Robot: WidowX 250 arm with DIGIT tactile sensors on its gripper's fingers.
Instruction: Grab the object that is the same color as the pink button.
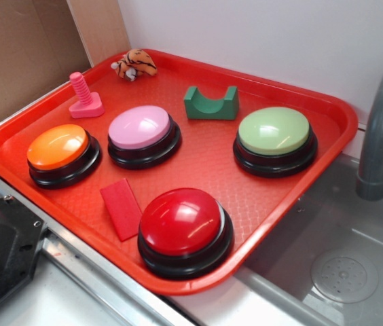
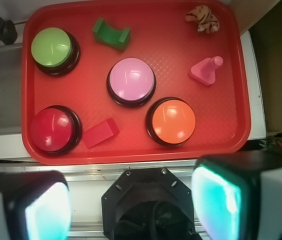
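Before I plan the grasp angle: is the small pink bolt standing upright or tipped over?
Upright. The pink bolt rests on its flat base on the red tray, ridged shaft pointing up; the wrist view agrees.

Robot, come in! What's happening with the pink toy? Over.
Gripper open, above tray's near edge. Pink bolt upright, untouched, beside orange button. Nothing blocking it.

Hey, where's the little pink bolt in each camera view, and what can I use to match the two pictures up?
Exterior: the pink bolt stands upright at the tray's far left, behind the orange button.
Wrist: the bolt sits right of centre, above the orange button.
Shared landmark: the pink button beside it, mid-tray in both views.
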